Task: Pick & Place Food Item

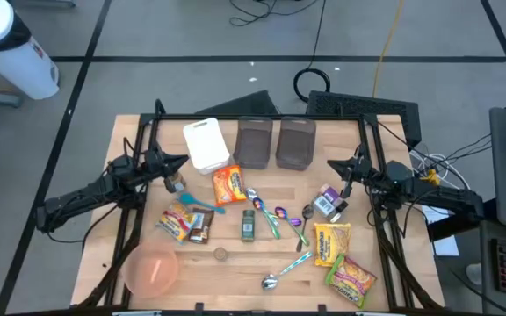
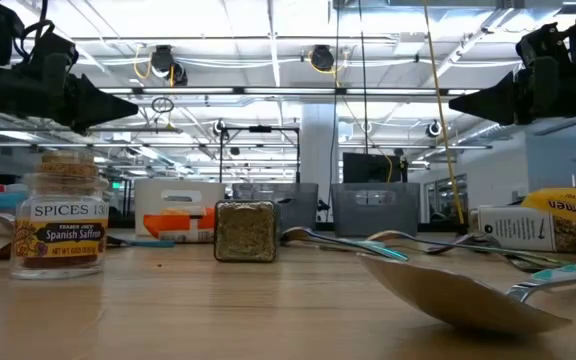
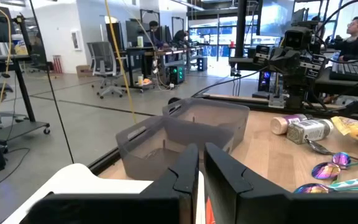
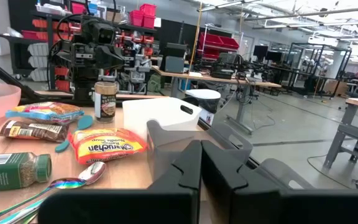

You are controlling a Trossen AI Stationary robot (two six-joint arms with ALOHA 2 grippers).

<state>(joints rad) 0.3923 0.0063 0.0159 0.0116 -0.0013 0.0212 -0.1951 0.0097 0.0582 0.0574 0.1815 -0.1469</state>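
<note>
Both closed and empty: left gripper sits just left of orange ramen packet, nearer than right gripper.

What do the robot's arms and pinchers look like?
Both arms are dark, nearly black, made of slim jointed pieces. The left gripper and right gripper each end in two pointed black fingers that taper like a beak. Thin black cables run along the arms.

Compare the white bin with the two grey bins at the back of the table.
The white bin is opaque and sits turned at an angle; the grey bins are translucent and sit square, side by side. The white bin is to their left. All three are rectangular and look empty.
</note>
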